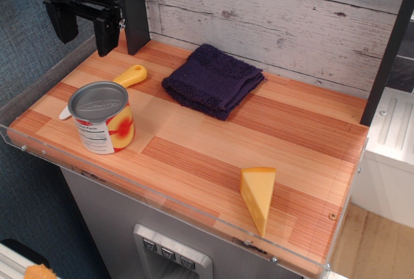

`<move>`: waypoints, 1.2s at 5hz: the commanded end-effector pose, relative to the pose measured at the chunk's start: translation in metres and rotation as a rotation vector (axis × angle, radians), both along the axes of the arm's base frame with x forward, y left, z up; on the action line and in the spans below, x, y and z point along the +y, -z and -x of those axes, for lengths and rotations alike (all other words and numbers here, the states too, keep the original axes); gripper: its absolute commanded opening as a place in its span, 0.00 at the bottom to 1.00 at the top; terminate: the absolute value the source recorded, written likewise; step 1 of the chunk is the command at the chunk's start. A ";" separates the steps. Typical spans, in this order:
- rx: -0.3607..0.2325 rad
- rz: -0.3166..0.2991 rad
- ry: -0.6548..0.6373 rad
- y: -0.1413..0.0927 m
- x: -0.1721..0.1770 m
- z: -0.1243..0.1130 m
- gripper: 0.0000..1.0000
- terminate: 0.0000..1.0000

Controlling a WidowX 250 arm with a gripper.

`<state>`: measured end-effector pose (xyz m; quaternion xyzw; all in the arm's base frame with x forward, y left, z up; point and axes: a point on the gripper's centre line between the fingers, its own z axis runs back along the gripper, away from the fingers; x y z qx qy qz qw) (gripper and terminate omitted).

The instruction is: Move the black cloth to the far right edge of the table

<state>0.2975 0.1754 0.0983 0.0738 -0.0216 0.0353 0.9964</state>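
Reaching the folded, fuzzy, near-black terry cloth (213, 79) was the step in hand, and doing it well looked to call for a descent over the cloth's middle, a pinch deep enough into the pile to gather more than one fold, and a lift or drag that kept the bundle from unfolding on the way to the right side of the frame. The path toward that edge seemed open along the back of the striped reddish and light wood plank table (304, 149), since the yellow wedge of cheese (259, 196) stood nearer the lower edge of the frame and would likely be passed behind.

The black gripper (84, 30) hung in the upper left of the frame, above the table's left end, its two dark fingers spread with a clear gap between them and nothing held. The cloth lay flat in the upper middle of the frame, close to the whitewashed plank wall (272, 13), well apart from the gripper and to its right and lower in the frame. Between them, lower left, lay a yellow-handled utensil (129, 76), and below that stood a grey-lidded tin can with a red and yellow label (102, 118), both clear of the cloth.
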 end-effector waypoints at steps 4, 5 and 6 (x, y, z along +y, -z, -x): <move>-0.121 0.030 0.061 -0.024 -0.050 -0.036 1.00 0.00; -0.147 0.049 0.075 -0.017 -0.072 -0.052 0.00 0.00; -0.168 0.067 0.123 -0.006 -0.092 -0.072 0.00 0.00</move>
